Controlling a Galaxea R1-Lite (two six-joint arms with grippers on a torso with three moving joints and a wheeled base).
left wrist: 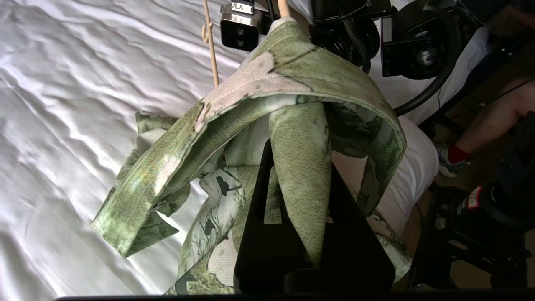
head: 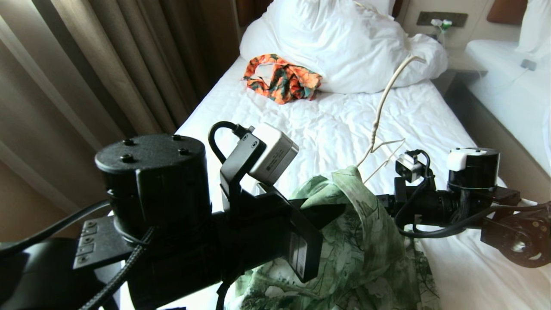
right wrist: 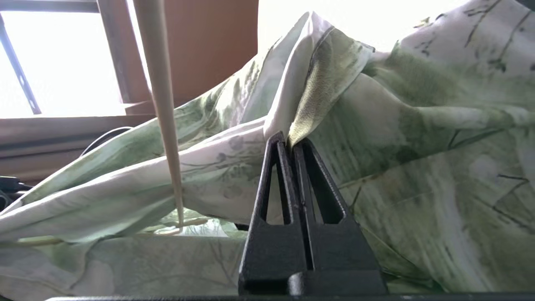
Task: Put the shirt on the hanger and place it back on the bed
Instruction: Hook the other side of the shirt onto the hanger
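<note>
In the head view the shirt [head: 357, 241] hangs bunched between the two arms, lifted above the bed [head: 327, 125], with its lower folds trailing toward the near edge of the bed. The left gripper [head: 331, 211] reaches in from the left side of the shirt and the right gripper [head: 385, 202] from the right; both tips are buried in fabric here. The hanger [head: 381, 112] rises out of the top of the shirt, its hook curving up toward the white duvet [head: 344, 43] at the head of the bed. An orange-and-green patterned garment [head: 282, 77] lies on the sheet against the duvet, well apart from the shirt.

In the left wrist view the left gripper [left wrist: 299, 159] has its fingers pressed together on a fold of the shirt [left wrist: 292, 83] — a strip of cloth runs down between them. The collar band loops over the top, and a thin rod of the hanger [left wrist: 211, 50] stands just beside the shirt. A person's leg [left wrist: 485, 125] shows past the edge of the bed [left wrist: 62, 125].

In the right wrist view the right gripper [right wrist: 290, 140] is clamped shut, pinching a ridge of the shirt [right wrist: 418, 146] at its tips. The hanger [right wrist: 161, 83] wire slants down into the cloth just beside the gripper.
</note>
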